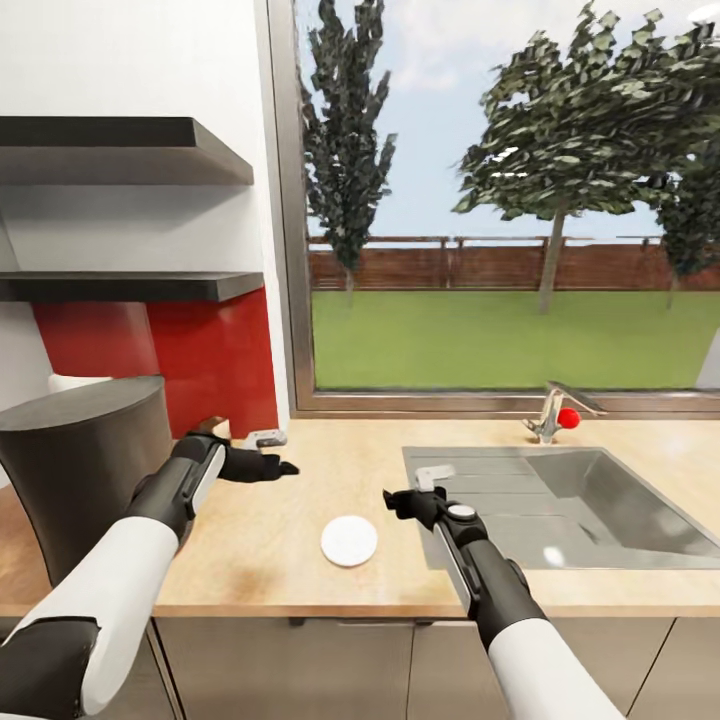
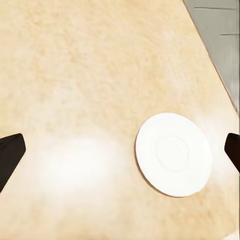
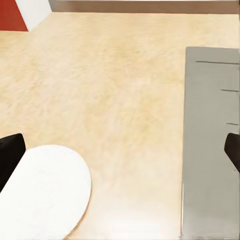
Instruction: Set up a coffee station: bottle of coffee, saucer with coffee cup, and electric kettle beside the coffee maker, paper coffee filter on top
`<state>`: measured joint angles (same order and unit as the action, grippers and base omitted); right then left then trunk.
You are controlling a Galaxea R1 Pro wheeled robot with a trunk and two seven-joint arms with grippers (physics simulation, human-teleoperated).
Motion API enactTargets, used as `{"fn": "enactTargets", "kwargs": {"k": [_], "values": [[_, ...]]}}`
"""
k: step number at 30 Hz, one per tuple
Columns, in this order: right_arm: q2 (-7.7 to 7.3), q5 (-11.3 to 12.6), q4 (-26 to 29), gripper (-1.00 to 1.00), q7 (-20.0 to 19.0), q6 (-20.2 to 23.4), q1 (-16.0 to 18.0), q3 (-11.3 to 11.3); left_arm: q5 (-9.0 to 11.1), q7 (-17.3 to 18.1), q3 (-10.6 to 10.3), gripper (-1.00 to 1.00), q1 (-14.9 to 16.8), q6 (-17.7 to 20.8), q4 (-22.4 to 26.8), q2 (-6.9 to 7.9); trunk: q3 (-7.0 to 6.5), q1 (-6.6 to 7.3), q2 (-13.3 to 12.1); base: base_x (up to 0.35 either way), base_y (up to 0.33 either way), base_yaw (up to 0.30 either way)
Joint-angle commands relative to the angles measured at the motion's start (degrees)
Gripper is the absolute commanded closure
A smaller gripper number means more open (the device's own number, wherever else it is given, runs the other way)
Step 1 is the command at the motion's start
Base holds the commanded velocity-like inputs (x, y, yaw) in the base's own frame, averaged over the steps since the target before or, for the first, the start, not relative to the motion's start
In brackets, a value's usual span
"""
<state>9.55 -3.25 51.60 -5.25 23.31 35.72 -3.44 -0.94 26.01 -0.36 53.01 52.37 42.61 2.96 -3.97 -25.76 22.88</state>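
Observation:
A white saucer (image 1: 349, 541) lies flat on the wooden countertop (image 1: 300, 480), near its front edge and between my two arms. My left gripper (image 1: 283, 467) hovers above the counter, behind and left of the saucer. The left wrist view has the saucer (image 2: 173, 153) between its spread fingertips (image 2: 10, 155), so it is open and holds nothing. My right gripper (image 1: 393, 499) is just right of the saucer, by the sink's edge, also open and empty. The right wrist view catches part of the saucer (image 3: 45, 192). A big dark grey rounded appliance (image 1: 85, 455), possibly the coffee maker, stands at the left.
A steel sink (image 1: 600, 500) with a drainboard (image 3: 210, 140) fills the counter's right side, with a faucet (image 1: 553, 410) and a red knob behind it. Two dark shelves (image 1: 130, 285) hang on the left wall above a red backsplash. The small grey piece near the window is part of my left gripper.

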Motion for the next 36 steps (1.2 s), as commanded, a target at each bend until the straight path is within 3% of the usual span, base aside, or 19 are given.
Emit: {"fn": "enactTargets", "kwargs": {"k": [1,5,10,13,14,20,26,36], "values": [[0.05,-0.4,-0.1,-1.0,-0.3,1.1,0.0,0.0,0.3,1.1,0.0,-1.0,0.0,0.2,0.0,0.11,0.03,-0.02,0.0,0.003,0.0,0.0],[0.1,-0.3,-1.1,-1.0,-1.8,6.2,0.0,0.0,0.9,6.1,-0.2,-1.0,0.0,0.2,-0.9,0.45,0.03,-0.02,0.0,0.001,0.0,0.0],[-0.01,-0.5,-1.7,-1.0,-14.2,9.3,0.0,0.1,1.0,8.6,-0.4,-1.0,-0.2,0.2,-2.7,0.58,0.03,-0.02,0.0,0.0,0.0,0.0],[-0.04,-0.6,-1.8,-1.0,-16.4,9.5,0.0,0.1,0.8,8.8,-0.5,-1.0,-0.3,0.1,-2.8,0.5,0.03,-0.02,0.0,0.0,0.0,0.0],[-0.04,-0.5,-4.1,-1.0,-17.7,9.7,0.0,0.2,0.7,8.9,-0.5,-1.0,-0.5,0.0,-2.9,0.31,0.03,-0.02,0.0,0.0,0.0,0.0],[0.03,-0.3,-7.8,-1.0,-18.2,9.6,0.0,0.2,0.9,9.0,-0.2,-1.0,-0.5,-0.3,-2.9,0.21,0.03,-0.02,0.0,0.057,0.0,0.0],[0.03,-0.4,-8.3,-1.0,-18.2,9.6,0.0,0.2,0.7,9.1,-0.2,-1.0,-0.6,-0.4,-3.0,0.2,0.03,-0.02,0.0,0.262,0.0,0.0],[-0.06,-0.4,-10.0,-1.0,-18.2,9.6,0.0,0.3,1.2,9.3,-0.1,-1.0,-0.6,-0.4,-3.1,0.05,0.15,-0.02,0.0,0.024,0.0,0.0]]}}
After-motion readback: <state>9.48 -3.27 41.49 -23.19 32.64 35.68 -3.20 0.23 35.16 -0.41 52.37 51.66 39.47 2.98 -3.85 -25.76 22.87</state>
